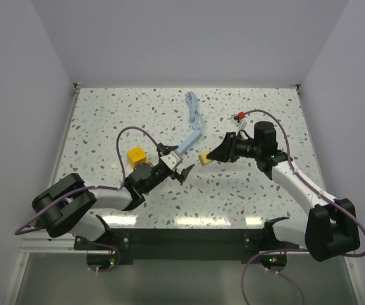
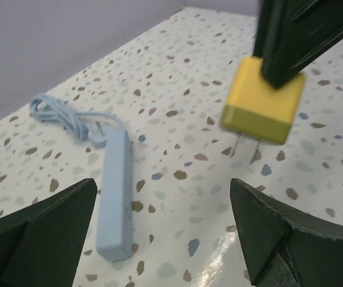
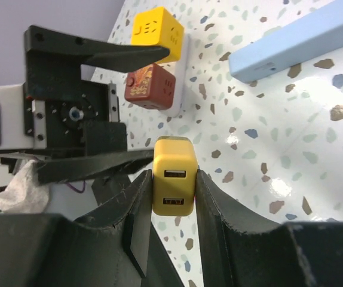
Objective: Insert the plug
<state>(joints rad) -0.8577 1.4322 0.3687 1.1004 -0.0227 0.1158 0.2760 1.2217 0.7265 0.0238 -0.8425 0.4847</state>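
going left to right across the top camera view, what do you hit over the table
yellow cube → left gripper → yellow plug → small red part on the cable. The blue power strip overlaps the left gripper, so it is left out.

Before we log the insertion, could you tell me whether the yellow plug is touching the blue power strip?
Apart. The left wrist view shows the yellow plug with bare speckled table between it and the blue power strip.
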